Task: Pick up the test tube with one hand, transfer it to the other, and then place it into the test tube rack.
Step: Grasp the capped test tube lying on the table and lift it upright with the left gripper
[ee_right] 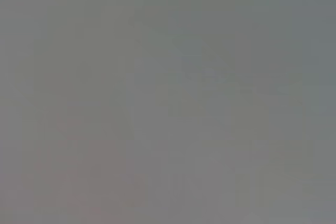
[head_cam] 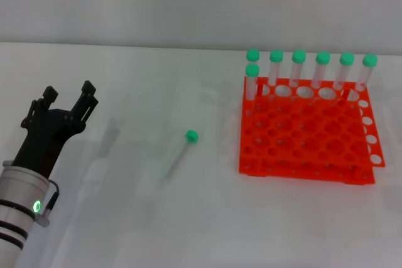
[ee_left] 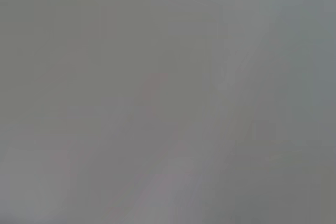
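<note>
Your left gripper sat at the left edge of the head view, a black two-fingered pincer on a silver arm with black bands and a small green light. Its fingers were spread well apart, holding nothing and touching nothing, raised over the white table.

The test tube lay on its side near the middle of the frame, well apart from your gripper. It was a slim clear plastic tube with a round green screw cap; its long axis ran diagonally, cap toward the upper right and the clear end toward the lower left.

At the right stood the test tube rack, bright orange-red plastic, two-tiered, with a grid of round holes. Seven green-capped tubes stood upright along its far side.

Your right gripper did not appear. Both wrist views gave only flat grey.
</note>
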Robot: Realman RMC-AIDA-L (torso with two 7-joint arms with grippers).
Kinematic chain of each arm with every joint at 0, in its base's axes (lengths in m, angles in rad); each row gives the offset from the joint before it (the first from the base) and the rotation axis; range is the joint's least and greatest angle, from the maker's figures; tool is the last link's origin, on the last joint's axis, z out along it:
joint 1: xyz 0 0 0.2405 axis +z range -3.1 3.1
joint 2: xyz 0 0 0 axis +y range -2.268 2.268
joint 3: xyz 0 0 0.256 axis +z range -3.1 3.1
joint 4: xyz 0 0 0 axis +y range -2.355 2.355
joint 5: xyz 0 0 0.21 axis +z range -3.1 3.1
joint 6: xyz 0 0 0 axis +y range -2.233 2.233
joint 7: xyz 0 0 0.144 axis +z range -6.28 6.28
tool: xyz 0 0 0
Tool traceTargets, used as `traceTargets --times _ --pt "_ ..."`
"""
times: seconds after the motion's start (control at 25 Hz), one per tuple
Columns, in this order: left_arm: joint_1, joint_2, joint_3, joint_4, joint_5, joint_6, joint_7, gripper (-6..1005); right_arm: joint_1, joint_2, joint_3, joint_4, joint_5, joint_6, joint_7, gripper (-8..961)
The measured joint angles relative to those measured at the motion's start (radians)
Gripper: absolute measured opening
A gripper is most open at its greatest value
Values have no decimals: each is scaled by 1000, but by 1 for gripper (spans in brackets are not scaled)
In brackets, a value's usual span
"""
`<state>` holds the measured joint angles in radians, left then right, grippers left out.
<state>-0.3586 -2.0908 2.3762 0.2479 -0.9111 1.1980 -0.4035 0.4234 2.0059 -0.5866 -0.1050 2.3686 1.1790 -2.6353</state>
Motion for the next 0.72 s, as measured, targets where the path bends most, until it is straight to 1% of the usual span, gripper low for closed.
traceTargets --times 0.24,0.36,0.44,0.52,0.56,0.72 --pt "-15 1 1 1 0 -11 0 852 -14 1 5 -15 6 0 10 855" --pt "-44 5 2 3 0 -59 -18 848 -16 1 14 -16 7 1 11 854" --pt "-74 12 2 -1 8 -106 -81 845 -16 2 26 -16 7 2 11 854" --pt "-118 30 5 -20 49 -143 -187 842 -17 2 32 -16 7 3 11 854" --pt "-142 44 5 -35 81 -151 -249 841 -17 2 33 -16 8 3 11 853" --pt "-233 113 6 -119 249 -144 -520 836 -17 2 33 -16 8 3 11 853"
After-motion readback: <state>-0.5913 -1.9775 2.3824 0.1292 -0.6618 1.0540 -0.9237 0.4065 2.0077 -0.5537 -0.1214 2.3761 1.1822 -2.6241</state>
